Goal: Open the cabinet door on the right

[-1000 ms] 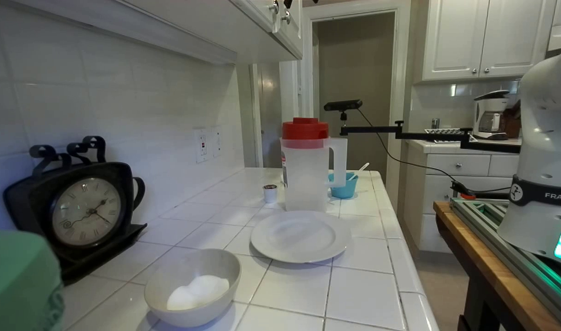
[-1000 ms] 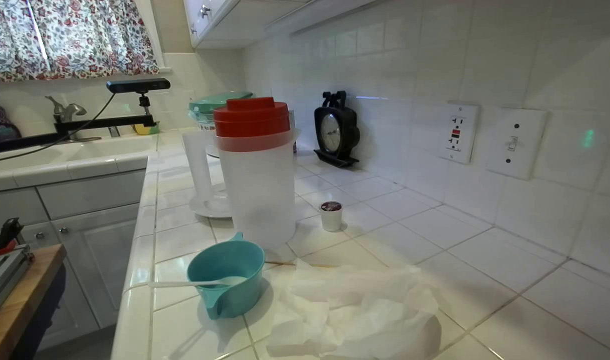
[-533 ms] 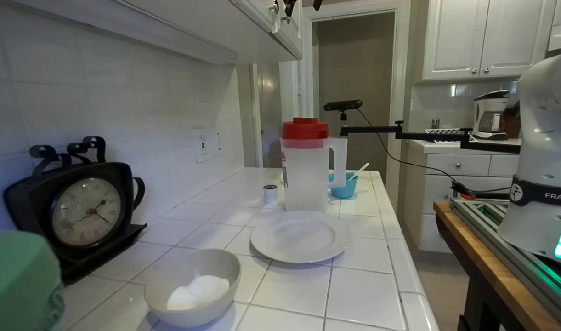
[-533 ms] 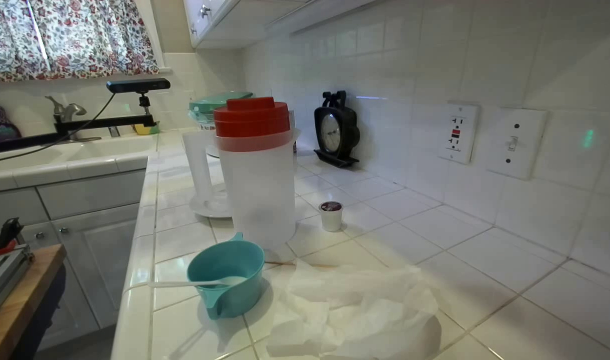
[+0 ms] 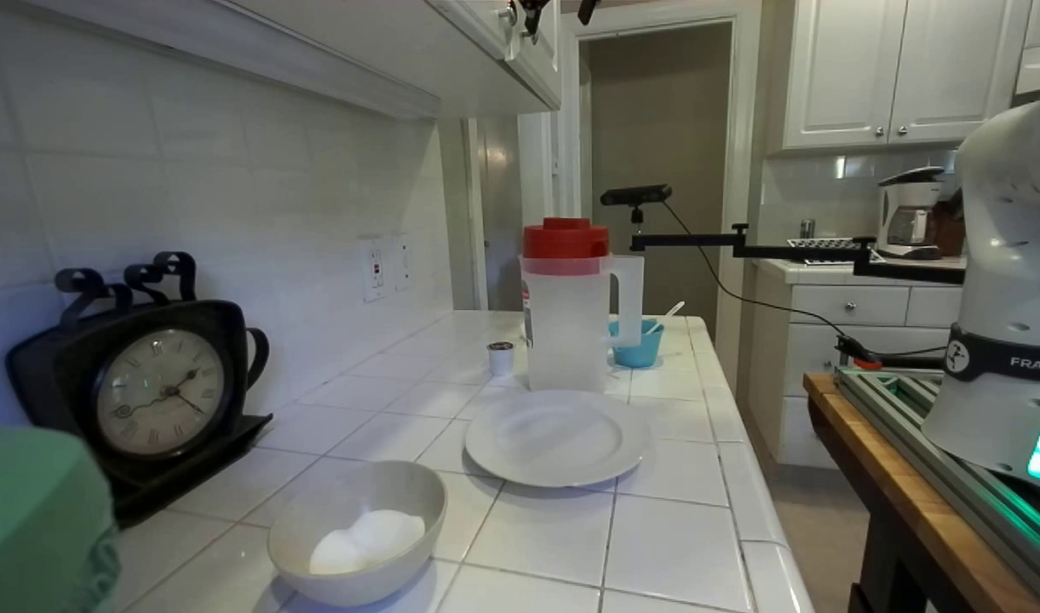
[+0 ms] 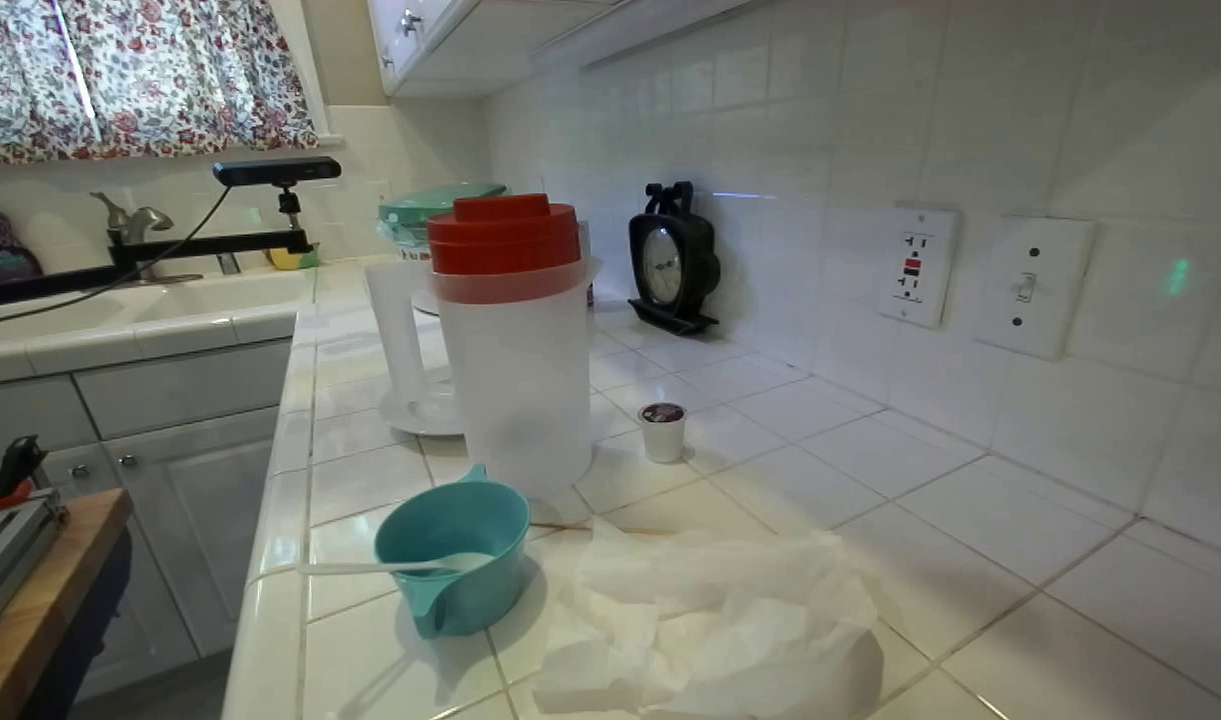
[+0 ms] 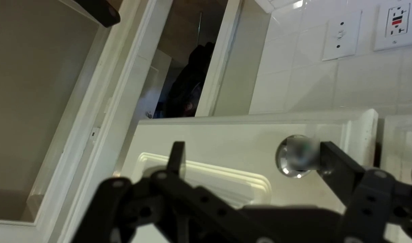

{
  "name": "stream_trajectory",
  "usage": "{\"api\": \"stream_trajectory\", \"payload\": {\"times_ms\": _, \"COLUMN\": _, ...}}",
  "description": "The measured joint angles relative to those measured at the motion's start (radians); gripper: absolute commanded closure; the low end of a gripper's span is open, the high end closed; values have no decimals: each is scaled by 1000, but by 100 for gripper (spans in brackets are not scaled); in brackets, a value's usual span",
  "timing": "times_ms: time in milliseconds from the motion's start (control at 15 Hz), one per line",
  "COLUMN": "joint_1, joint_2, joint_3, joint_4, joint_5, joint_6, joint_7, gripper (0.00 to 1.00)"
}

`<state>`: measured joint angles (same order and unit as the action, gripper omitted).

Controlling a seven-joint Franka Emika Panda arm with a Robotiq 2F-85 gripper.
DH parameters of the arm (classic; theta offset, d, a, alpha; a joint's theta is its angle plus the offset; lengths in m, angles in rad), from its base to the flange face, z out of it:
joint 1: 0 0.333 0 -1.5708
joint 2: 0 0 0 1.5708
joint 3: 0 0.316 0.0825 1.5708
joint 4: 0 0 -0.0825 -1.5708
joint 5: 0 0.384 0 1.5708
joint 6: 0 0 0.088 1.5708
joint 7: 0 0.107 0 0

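- possible fault: slip off the round metal knob (image 7: pixel 293 158), if the tool (image 7: pixel 254 154) closes off-centre.
- possible fault: knob bumped, one finger (image 7: pixel 340 165) standing so near it; contact unclear.
- tool: fingers spread wide, nothing held.
- cabinet door (image 7: pixel 232 143): faces the tool, apparently closed; knob shows between the fingers, much nearer one than the other.

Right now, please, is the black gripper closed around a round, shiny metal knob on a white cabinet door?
No, the wrist view shows the gripper wide open, with the door visible between one finger and the knob.
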<state>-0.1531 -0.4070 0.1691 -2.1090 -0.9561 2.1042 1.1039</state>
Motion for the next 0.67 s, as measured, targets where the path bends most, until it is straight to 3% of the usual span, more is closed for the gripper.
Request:
{"api": "stream_trajectory", "payload": {"times_ms": 133, "joint_1": 1, "joint_2": 1, "joint_3": 0, "joint_4": 0, "joint_5": -9, "joint_6": -1, "joint_7": 15, "gripper": 19}}
{"api": "stream_trajectory", "payload": {"times_ms": 200, "joint_1": 2, "joint_2": 3, "joint_3": 0, "joint_4": 0, "joint_5": -12, "joint_6": 0, "joint_7": 22, "gripper": 34}}
{"api": "stream_trajectory", "payload": {"times_ms": 400, "joint_1": 21, "joint_2": 7, "joint_3": 0, "joint_4": 4, "joint_5": -16, "joint_6": 1, "joint_7": 42, "gripper": 34}}
{"api": "stream_trajectory", "payload": {"times_ms": 667, "joint_1": 28, "joint_2": 14, "joint_3": -5, "joint_4": 8, "joint_5": -19, "joint_6": 1, "joint_7": 52, "gripper": 25}}
